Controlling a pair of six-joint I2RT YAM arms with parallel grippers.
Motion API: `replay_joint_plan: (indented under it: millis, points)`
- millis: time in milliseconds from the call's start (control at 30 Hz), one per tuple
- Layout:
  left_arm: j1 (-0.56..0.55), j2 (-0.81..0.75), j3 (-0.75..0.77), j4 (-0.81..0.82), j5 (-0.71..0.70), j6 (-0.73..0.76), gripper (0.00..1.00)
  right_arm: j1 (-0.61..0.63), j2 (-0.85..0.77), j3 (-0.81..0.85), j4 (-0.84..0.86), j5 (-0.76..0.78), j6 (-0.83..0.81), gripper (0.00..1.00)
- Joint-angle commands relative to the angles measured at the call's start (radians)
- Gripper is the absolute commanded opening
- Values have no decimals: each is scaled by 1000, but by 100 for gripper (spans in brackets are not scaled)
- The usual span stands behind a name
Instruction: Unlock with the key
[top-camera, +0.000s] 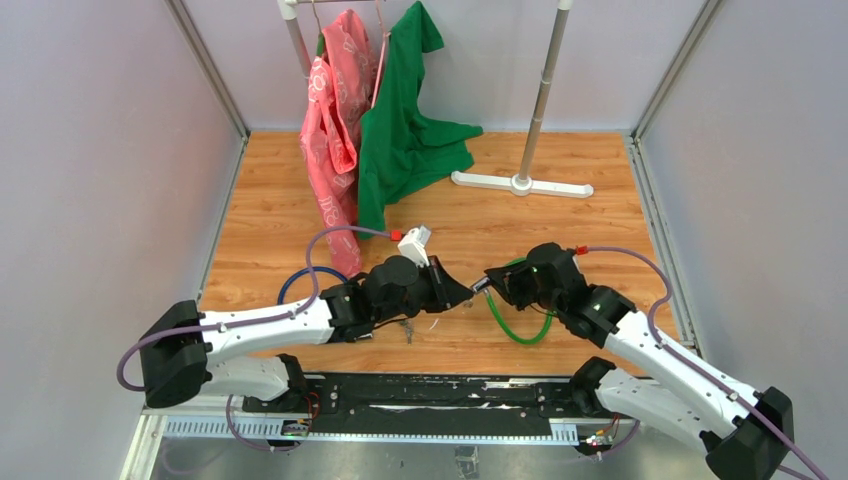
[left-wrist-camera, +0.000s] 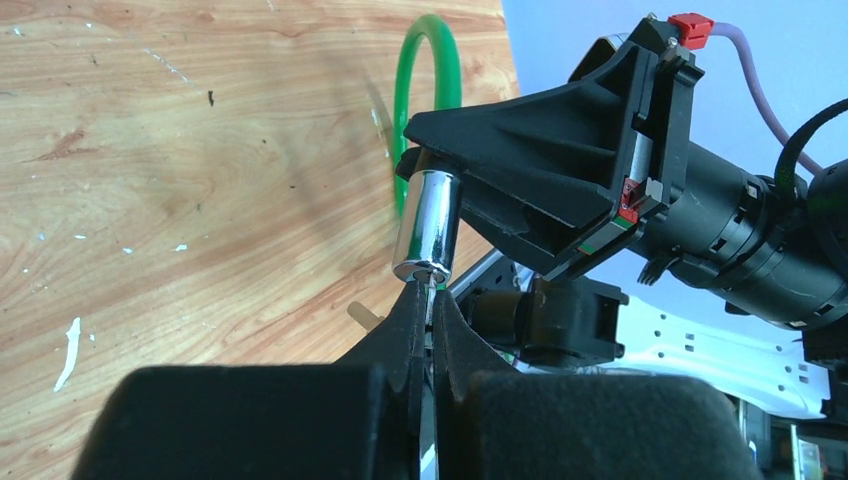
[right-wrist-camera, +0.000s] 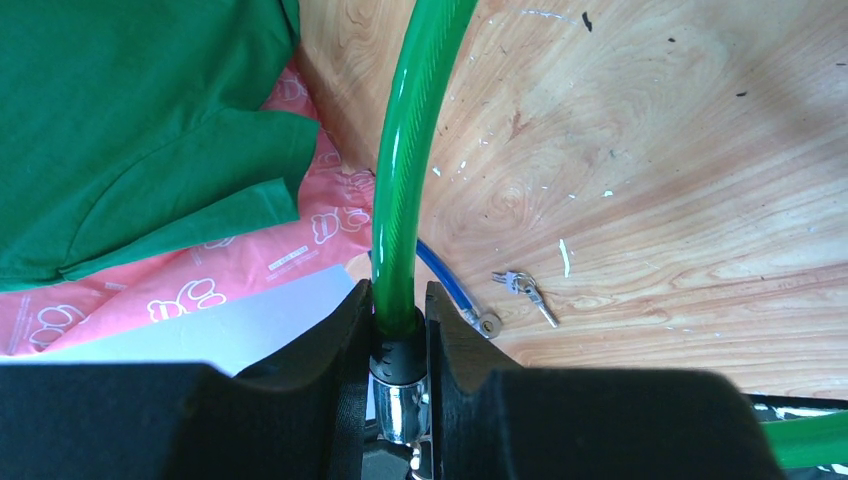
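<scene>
A green cable lock loops above the wooden floor. My right gripper is shut on its black collar and chrome cylinder, the green cable rising from between the fingers. In the left wrist view the chrome cylinder points at my left gripper, which is shut on a thin silver key whose tip sits at the cylinder's keyhole. In the top view my left gripper meets the right one nose to nose at mid table.
A blue cable lock and a loose set of keys lie on the floor near the left arm. Pink and green garments hang from a rack at the back; the rack's white foot stands back right.
</scene>
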Motion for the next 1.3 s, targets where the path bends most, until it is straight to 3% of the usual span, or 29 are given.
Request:
replay_joint_plan:
  millis: [0,500,867,1267]
  points:
    - [4,-2,-25,-17,-92,34,0,38,-2,49,-40,-99,-18,0]
    - [-74,-33,-8,-30,-188,266,0,37,85,115,-135,-191,-45,0]
    - [-126,-61,10,-60,-271,529,0,38,135,177,-209,-211,-89,0]
    - [-162,-77,26,-57,-317,917,0,38,163,219,-239,-227,-111,0]
